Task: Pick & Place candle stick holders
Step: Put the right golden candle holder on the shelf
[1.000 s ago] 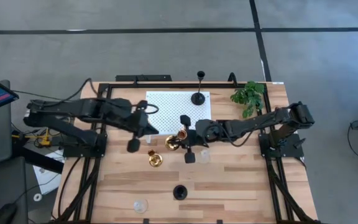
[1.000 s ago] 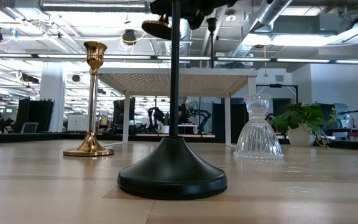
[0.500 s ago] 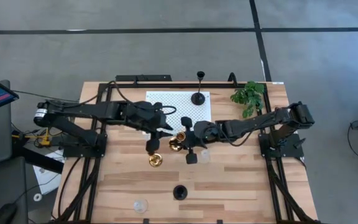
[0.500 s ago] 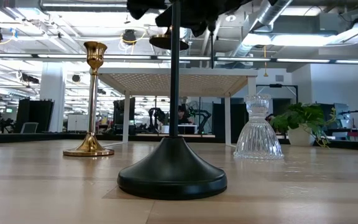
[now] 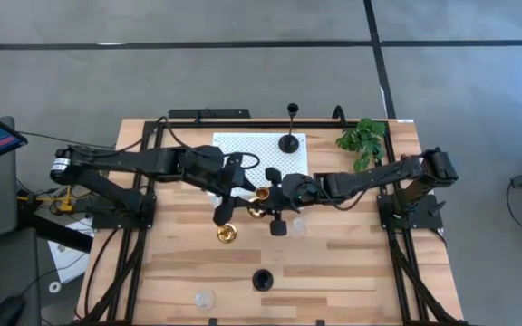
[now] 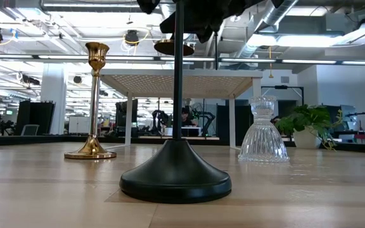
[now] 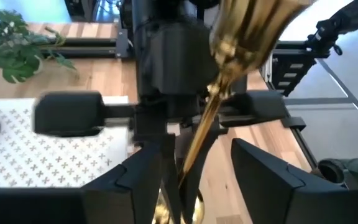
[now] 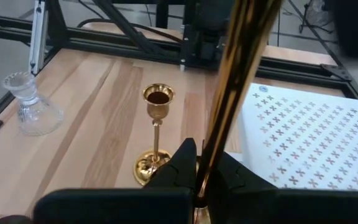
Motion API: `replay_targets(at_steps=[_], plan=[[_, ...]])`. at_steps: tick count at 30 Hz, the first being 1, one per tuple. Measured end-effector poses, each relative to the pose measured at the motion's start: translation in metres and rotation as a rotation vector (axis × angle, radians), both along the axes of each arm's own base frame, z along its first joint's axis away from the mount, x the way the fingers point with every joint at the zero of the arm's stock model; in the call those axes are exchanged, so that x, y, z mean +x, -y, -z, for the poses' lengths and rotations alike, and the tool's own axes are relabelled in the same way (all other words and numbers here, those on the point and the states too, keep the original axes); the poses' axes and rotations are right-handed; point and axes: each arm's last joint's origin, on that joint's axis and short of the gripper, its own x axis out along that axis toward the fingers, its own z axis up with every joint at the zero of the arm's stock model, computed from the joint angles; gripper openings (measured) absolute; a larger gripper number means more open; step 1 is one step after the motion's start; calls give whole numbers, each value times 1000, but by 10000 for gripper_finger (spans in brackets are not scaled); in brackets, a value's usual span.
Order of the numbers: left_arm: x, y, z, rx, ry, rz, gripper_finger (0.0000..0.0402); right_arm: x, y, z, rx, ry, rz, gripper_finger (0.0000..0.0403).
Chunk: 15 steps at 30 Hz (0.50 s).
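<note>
My right gripper [image 5: 263,197] [image 8: 205,171] is shut on a shiny gold candle stick holder [image 5: 259,201], held high over the table's middle. My left gripper [image 5: 246,193] [image 7: 197,180] is open, one finger on each side of that holder's stem [image 7: 197,143], apparently without touching it. A second gold holder [image 5: 227,234] [image 8: 156,124] stands on its round base on the wood. One black holder [image 5: 289,142] stands on the white perforated platform [image 5: 243,149], another [image 5: 261,279] [image 6: 176,177] near the front edge. Clear glass holders stand at the front left [image 5: 205,297] and below the right gripper [image 5: 295,225]. My right gripper pinches the gold holder's thin stem [image 8: 219,146] between its two fingers, which lie across the stem. The holder is lifted clear of the table and tilted. Its cup end [image 7: 253,25] stands above the fingers and its round base below them.
A green plant sprig [image 5: 362,140] lies at the table's far right corner. The white platform stands raised on legs [image 6: 179,79] behind the middle. Bare wood lies at the front right and at the left edge.
My left gripper has moved toward the table's right, up to the gold holder in the right gripper, and has opened around its stem. The held holder's base has come a little lower and more level in the low view.
</note>
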Motion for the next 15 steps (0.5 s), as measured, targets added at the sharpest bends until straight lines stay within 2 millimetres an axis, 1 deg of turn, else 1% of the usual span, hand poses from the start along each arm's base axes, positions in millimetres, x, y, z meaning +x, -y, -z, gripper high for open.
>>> replay_targets(at_steps=[8,15], plan=[[15,2,2,-13,45,31,196,0,2,0,2,1,7,1],[16,2,1,-14,65,30,186,0,2,0,2,0,7,1]])
